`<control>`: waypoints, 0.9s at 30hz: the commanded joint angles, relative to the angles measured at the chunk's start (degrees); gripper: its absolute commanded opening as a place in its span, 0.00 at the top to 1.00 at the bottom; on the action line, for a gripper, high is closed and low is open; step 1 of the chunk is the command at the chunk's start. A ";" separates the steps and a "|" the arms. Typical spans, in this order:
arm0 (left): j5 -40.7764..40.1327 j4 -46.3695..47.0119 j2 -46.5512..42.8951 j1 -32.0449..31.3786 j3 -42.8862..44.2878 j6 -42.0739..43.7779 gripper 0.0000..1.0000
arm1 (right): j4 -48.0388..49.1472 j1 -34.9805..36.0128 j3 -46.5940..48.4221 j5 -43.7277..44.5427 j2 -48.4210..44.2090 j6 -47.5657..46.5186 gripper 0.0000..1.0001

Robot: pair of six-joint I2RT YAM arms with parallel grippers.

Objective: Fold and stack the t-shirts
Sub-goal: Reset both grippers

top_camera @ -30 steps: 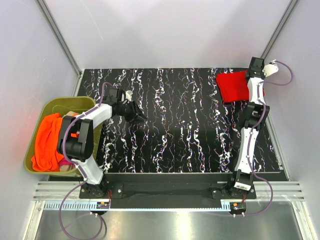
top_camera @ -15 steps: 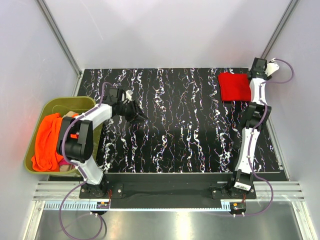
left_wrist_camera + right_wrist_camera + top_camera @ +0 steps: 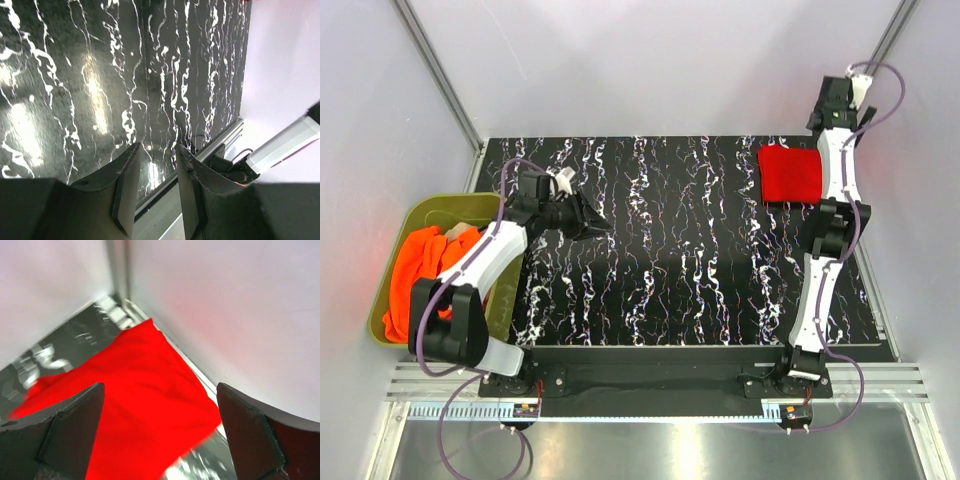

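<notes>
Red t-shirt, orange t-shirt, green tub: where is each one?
red t-shirt (image 3: 792, 173), top external view, middle of the folded cloth.
orange t-shirt (image 3: 418, 272), top external view, middle of the bunched cloth.
green tub (image 3: 428, 206), top external view, far rim.

High fixed view over whole table; close wrist views downward, red t-shirt shared with right.

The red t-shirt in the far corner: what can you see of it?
The red t-shirt is bright, plain, soft-looking cloth, folded into a flat, roughly square bundle. No sleeves or label show. It lies on the black marbled table in the far right corner, near the wall. Nothing grips it: the right tool hangs open above it.
</notes>
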 commanded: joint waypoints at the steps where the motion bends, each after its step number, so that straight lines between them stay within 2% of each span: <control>1: 1.10 1.25 -4.29 -0.25 -1.87 1.20 0.60 | -5.32 5.10 -4.12 3.49 -11.41 -4.92 0.00; 5: 1.09 0.54 -6.66 -0.16 -2.40 0.94 0.58 | -10.60 12.93 -12.03 0.68 -18.28 -0.09 0.00; 8: 0.66 0.63 -8.33 -0.16 -3.46 -0.20 0.55 | -15.35 18.47 -19.92 -5.29 -23.38 6.06 0.00; 10: 0.13 0.81 -9.47 -0.16 -5.03 -0.73 0.54 | -15.71 20.93 -25.12 -13.19 -28.65 9.93 0.00; 11: -0.05 1.24 -10.87 -0.16 -6.08 -1.69 0.53 | -15.71 22.77 -31.06 -15.65 -30.58 11.86 0.00; 12: -0.22 1.94 -11.67 -0.16 -8.53 -2.48 0.52 | -15.36 23.31 -34.69 -23.51 -34.78 15.18 0.00; 13: -0.40 3.95 -13.50 -0.07 -10.12 -3.54 0.51 | -13.09 23.49 -38.73 -27.76 -36.99 17.13 0.00; 14: -0.31 5.45 -14.57 -0.16 -11.79 -6.07 0.50 | -11.50 23.75 -47.90 -31.55 -39.63 19.24 0.00; 15: -0.40 7.03 -15.71 -0.16 -15.64 -7.84 0.49 | -9.31 23.93 -53.04 -38.02 -45.31 23.35 0.00; 16: -0.31 11.14 -16.85 -0.16 -17.76 -9.77 0.48 | -5.11 23.84 -58.05 -40.79 -48.32 25.30 0.00; 17: -0.31 13.18 -19.39 -0.16 -19.96 -13.70 0.47 | -3.07 23.84 -67.50 -43.08 -51.23 27.06 0.00; 18: -0.31 15.29 -20.63 -0.25 -23.98 -15.83 0.46 | -1.14 23.75 -71.86 -48.14 -56.74 28.91 0.00; 21: -0.57 19.35 -26.34 -1.03 -30.59 -22.08 0.44 | 1.60 23.84 -84.97 -54.58 -67.20 30.77 0.00; 27: -1.81 19.35 -41.80 -2.71 -44.47 -26.13 0.41 | 5.46 23.84 -109.93 -57.15 -89.26 35.85 0.00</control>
